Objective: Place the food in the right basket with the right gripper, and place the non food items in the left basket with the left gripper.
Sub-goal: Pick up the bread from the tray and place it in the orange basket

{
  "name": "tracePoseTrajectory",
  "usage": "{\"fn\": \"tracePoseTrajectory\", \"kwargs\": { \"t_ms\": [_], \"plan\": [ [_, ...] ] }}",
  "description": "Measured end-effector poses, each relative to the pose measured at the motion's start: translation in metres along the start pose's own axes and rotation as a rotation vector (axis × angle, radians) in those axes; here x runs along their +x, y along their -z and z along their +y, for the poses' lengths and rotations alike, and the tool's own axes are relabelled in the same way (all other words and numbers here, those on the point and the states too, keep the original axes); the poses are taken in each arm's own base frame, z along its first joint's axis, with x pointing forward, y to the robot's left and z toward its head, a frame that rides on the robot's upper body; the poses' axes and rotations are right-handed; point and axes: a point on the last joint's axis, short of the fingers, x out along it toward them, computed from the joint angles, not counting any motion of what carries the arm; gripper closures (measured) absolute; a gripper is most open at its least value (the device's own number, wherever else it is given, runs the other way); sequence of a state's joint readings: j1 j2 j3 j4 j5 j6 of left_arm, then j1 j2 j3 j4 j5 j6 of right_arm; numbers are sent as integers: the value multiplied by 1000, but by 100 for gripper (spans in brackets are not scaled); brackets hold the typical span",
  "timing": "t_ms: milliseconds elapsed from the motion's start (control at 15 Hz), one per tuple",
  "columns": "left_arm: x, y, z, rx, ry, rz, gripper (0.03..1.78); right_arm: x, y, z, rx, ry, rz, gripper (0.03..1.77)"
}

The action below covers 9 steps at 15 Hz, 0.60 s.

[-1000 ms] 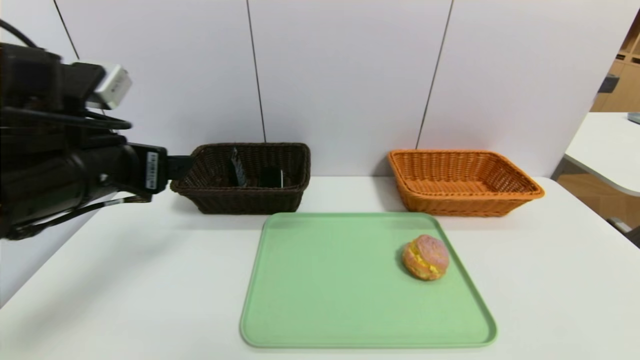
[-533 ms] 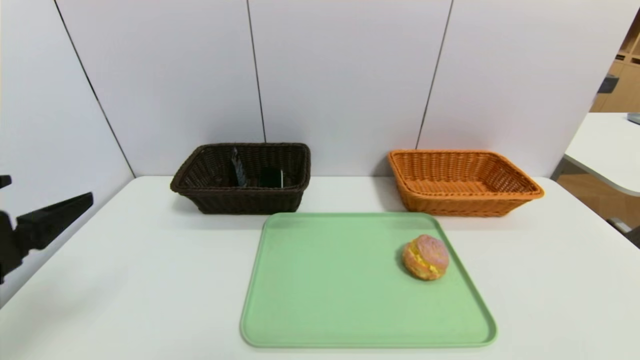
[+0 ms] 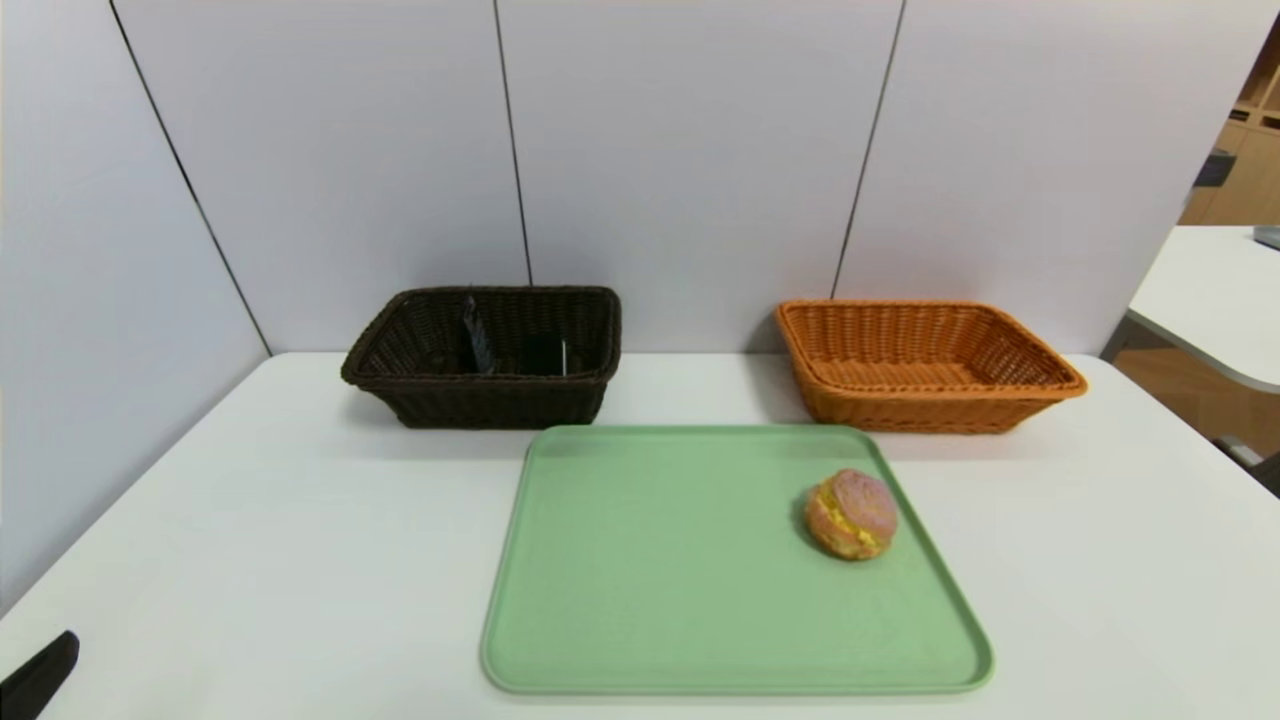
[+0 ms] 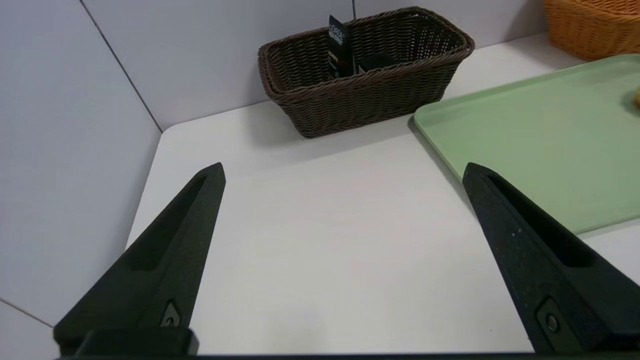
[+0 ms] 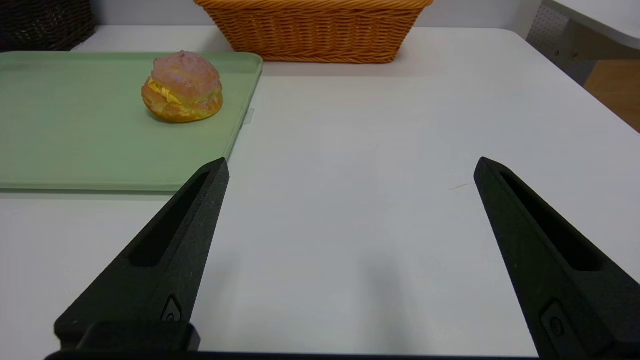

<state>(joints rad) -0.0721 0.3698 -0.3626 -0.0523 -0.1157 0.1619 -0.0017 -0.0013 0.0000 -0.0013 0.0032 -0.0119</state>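
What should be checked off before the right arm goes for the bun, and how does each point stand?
1. Right gripper open, nothing between its fingers: ok.
2. Cream-filled bun in plain view on the green tray, nothing on top of it: ok.
3. Orange wicker basket upright with room for the bun: ok.
4. Dark pouch and black bar inside the dark brown wicker basket: ok.
5. Left gripper open, away from bun and tray: ok.
6. Bun soft enough to need a light grip: cannot tell.
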Motion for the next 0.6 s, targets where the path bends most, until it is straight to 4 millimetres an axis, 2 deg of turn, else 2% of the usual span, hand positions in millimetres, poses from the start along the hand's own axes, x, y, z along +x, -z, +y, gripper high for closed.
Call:
{"fn": "tracePoseTrajectory", "kwargs": {
  "t_ms": [200, 600],
  "plan": [
    [-8, 15, -4, 52, -18, -43, 12, 0, 0, 0, 0, 0, 0, 10],
    [-10, 26, -6, 69, -39, -50, 12, 0, 0, 0, 0, 0, 0, 10]
  ]
}}
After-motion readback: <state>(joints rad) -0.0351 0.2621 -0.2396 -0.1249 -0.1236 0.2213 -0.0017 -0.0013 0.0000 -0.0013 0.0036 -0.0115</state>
